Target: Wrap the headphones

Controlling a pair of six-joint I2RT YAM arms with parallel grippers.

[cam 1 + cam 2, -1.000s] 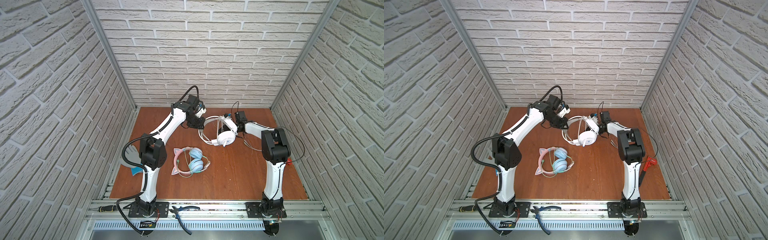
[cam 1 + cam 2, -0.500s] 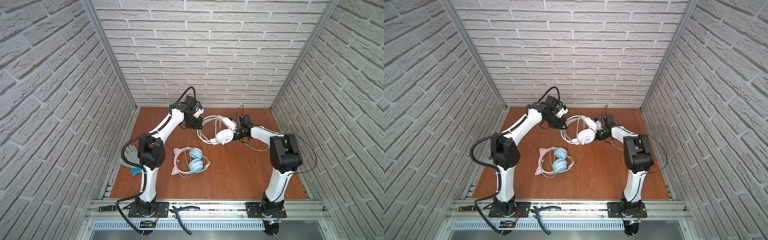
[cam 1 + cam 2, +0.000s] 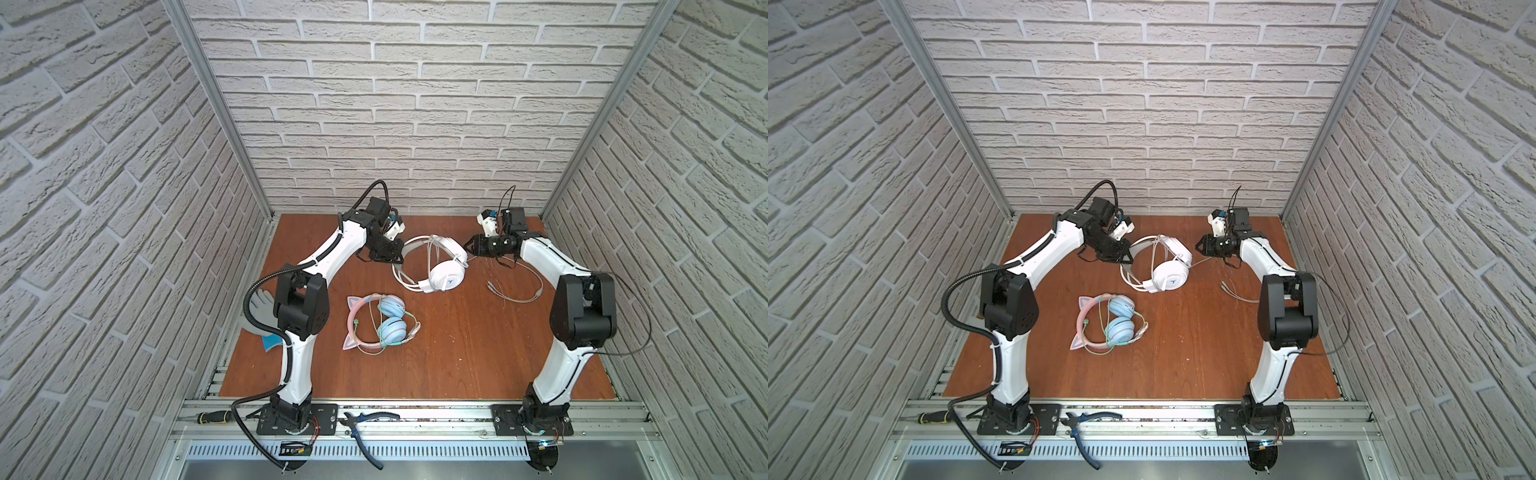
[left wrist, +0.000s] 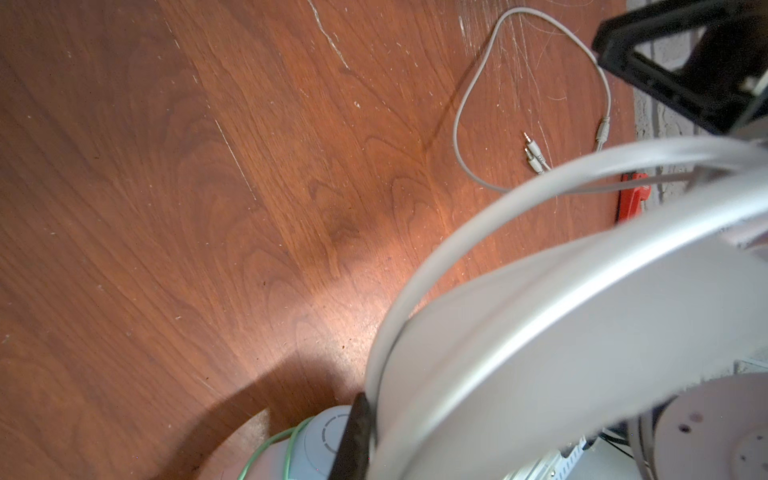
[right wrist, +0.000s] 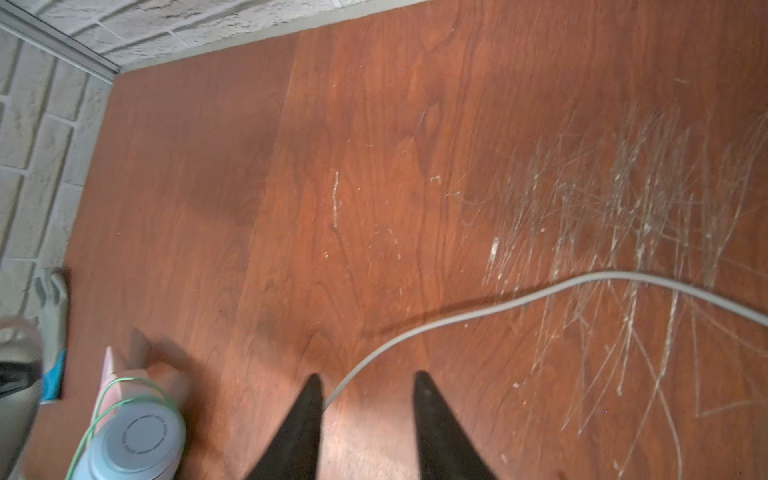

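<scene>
On the wooden table [image 3: 457,353], the white headphones [image 3: 446,276] sit at the back, headband pinched in my left gripper [image 3: 395,254]. The pink cat-ear headphones [image 3: 390,328] lie nearer the front (well apart from both arms). My right gripper [image 5: 365,382] stands spread, with the white cable [image 5: 540,295] reaching between its tips.

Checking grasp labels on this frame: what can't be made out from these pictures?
Left wrist view: the blurred white headphones band covers the left fingers, all but a sliver.
Right wrist view: the white cable disappears behind one of the right fingers; contact unclear.
Both wrist views: the pink headphones are cut off by the frame edge.
Top views: the cable plugs are too small.
</scene>
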